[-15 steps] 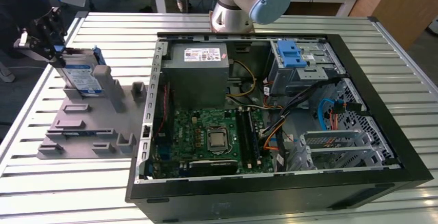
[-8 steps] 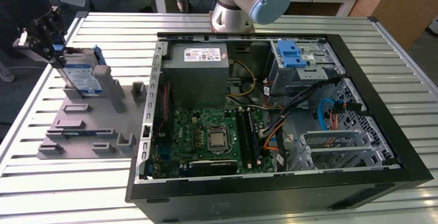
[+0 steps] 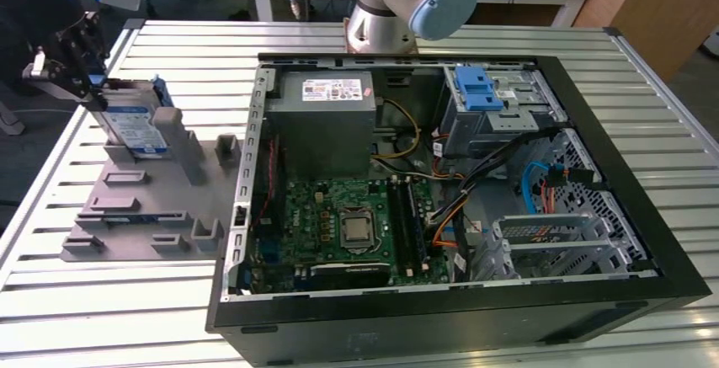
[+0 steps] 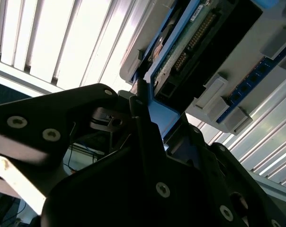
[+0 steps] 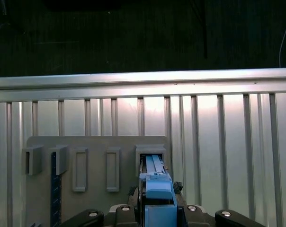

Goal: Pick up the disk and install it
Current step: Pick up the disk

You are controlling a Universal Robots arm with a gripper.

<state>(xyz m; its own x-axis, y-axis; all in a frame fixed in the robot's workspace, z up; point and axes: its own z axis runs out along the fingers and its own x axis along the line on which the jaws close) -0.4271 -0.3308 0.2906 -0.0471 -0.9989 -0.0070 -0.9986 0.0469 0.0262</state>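
Half the pick at best, zero install. Slatted aluminium table (image 3: 113, 301) carries the open black steel PC case (image 3: 450, 322), centre to right of the exterior view, green motherboard exposed. Silver sheet-metal drive cage (image 3: 511, 111) with blue plastic latch (image 3: 477, 90) sits upper right inside the case, well apart from the disk. Grey matte fixture plate (image 3: 135, 216) with blocky slot posts lies left of the case. The disk (image 3: 133, 124) stands on edge at the plate's far slot, upper left of the exterior view: flat silver slab, white-and-blue label, blue rails. It has not cleared the slot. Gripper (image 3: 90, 94) is black metal with bolted links; its fingers (image 4: 139, 111) are clamped on the disk's blue-railed edge in both wrist views. Carry to the case and seating not yet done
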